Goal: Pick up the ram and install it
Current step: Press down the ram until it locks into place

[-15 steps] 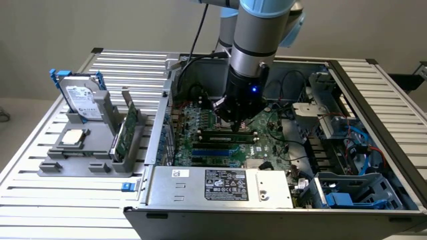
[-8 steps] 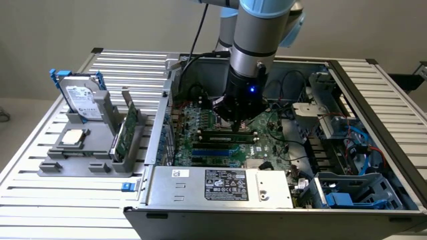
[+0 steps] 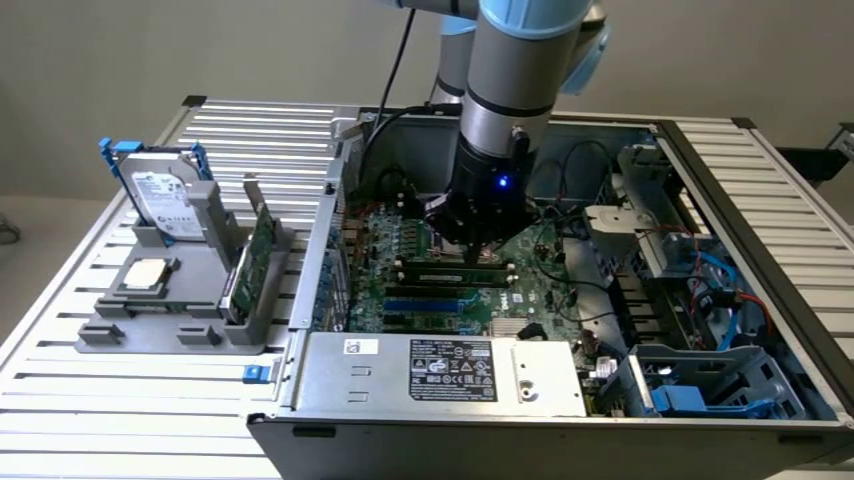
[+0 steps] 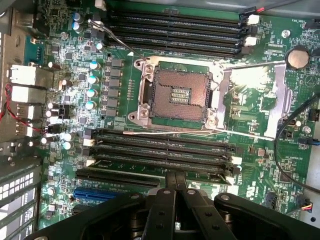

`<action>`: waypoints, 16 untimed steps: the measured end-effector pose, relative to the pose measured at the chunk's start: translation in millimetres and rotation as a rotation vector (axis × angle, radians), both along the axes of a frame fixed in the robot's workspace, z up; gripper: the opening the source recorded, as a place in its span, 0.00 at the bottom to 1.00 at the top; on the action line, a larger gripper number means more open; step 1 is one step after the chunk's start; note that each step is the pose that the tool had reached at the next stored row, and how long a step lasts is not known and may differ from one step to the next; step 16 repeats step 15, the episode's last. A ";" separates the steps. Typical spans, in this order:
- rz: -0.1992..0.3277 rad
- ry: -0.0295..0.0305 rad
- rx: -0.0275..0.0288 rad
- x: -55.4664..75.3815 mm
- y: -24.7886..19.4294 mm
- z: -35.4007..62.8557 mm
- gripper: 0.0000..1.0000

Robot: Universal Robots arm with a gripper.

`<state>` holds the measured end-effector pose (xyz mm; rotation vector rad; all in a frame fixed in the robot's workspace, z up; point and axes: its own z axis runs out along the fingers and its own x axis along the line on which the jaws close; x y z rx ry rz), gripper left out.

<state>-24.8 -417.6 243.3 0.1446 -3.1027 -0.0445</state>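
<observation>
Fingers pinched shut directly over the ram, a light, stiff, fragile stick in its slot, best handled by its long edges.

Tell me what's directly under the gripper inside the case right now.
The gripper, shut, sits over the motherboard's black memory slots beside the empty CPU socket. The ram lies there; its seating is hidden by the fingers.
</observation>
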 end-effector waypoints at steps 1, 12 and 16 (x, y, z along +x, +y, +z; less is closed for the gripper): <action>-0.002 0.0000 0.0000 -0.1 -1.3 0.0 0.11; -0.010 0.0001 -0.0006 -4.8 -7.7 0.0 0.11; -0.010 0.0001 -0.0010 -4.8 -7.7 0.0 0.11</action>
